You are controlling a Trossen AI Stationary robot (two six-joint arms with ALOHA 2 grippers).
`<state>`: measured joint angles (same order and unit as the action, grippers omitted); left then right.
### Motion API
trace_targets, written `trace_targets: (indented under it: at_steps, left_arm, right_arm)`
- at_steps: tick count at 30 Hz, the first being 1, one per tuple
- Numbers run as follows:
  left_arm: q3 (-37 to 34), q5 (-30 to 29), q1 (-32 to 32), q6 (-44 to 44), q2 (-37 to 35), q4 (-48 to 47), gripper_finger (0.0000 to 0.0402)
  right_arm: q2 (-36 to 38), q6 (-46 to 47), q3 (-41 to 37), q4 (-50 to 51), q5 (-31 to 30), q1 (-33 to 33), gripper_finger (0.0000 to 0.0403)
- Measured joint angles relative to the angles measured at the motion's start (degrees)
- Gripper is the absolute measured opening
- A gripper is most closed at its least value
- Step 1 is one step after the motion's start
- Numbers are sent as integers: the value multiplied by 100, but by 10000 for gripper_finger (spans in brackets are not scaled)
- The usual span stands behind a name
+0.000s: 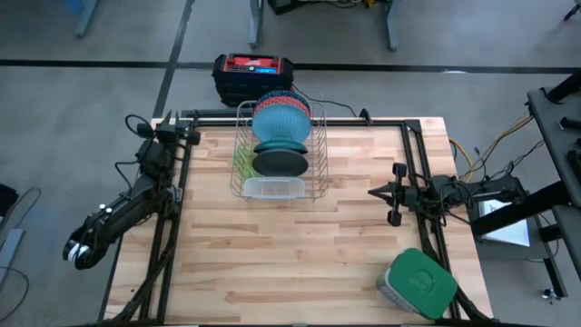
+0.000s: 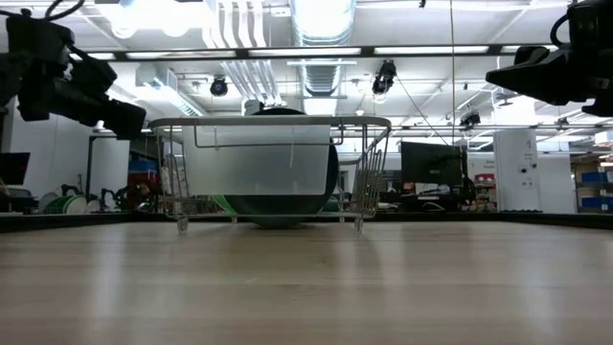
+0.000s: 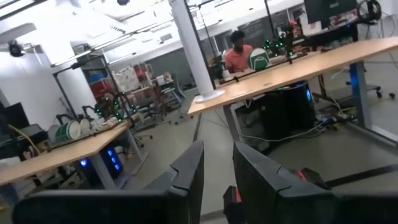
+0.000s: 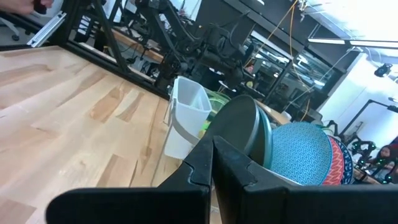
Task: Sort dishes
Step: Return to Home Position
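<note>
The dishes stand on edge in a silver wire rack (image 1: 320, 154) at the table's far middle: a red-patterned plate (image 1: 292, 94), a light blue patterned plate (image 1: 280, 118) and a dark plate (image 1: 278, 163). A translucent white tub (image 1: 272, 188) sits at the rack's near end, and something neon green (image 1: 242, 162) at its left side. My right gripper (image 1: 374, 192) is shut and empty, raised to the right of the rack and pointing at it. My left gripper (image 1: 192, 136) is at the table's far left corner, slightly open and empty, facing the room.
A grey container with a green lid (image 1: 418, 283) lies at the table's near right corner. A black and red box (image 1: 254, 77) stands on the floor beyond the far edge. Bare wood (image 1: 290, 263) lies in front of the rack. A person sits at a far desk (image 3: 237, 53).
</note>
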<state>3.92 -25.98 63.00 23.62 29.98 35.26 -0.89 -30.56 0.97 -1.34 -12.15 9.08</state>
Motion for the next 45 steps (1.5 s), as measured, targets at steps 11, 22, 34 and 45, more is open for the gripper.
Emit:
trace_targets:
  at_steps: [11, 22, 34, 45]
  left_arm:
    - [0, -109, 0, -468, 13, -78, 76]
    - [0, -108, 0, -468, 10, -78, 76]
    - [0, -107, 0, -468, 10, -78, 76]
    - [0, -107, 0, -468, 10, -78, 76]
  right_arm:
    - [1, 1, 0, -2, 1, 0, 0]
    - [0, 45, 0, -1, 3, 0, 0]
    - [1, 45, 0, -2, 3, 0, 0]
    - [0, 47, 0, -1, 6, -1, 0]
